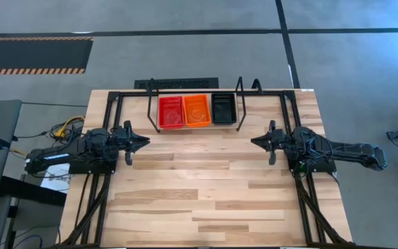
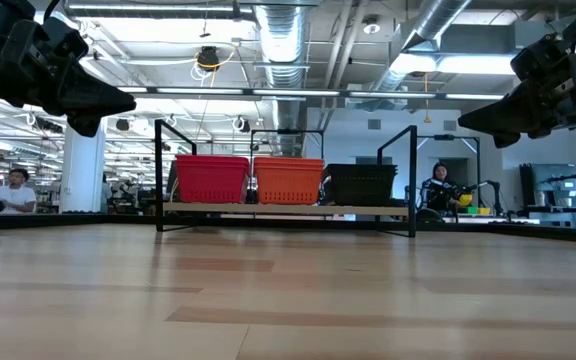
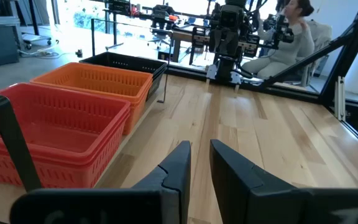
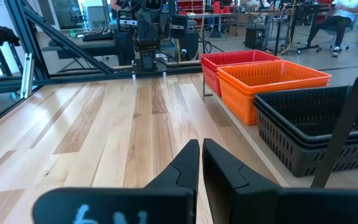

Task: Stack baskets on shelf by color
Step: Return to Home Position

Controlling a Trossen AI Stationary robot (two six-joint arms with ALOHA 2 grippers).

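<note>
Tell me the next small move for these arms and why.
Probably none beyond staying parked: the red stack, orange stack and black stack already sit side by side on the shelf, sorted by color, and no loose basket shows on the table. The left gripper and right gripper hang at the sides, nearly closed and holding nothing.

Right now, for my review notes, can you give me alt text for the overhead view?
Three basket stacks, red, orange and black, sit side by side on a small shelf at the far edge of a wooden table. The left gripper and right gripper face each other over bare wood, holding nothing.
</note>
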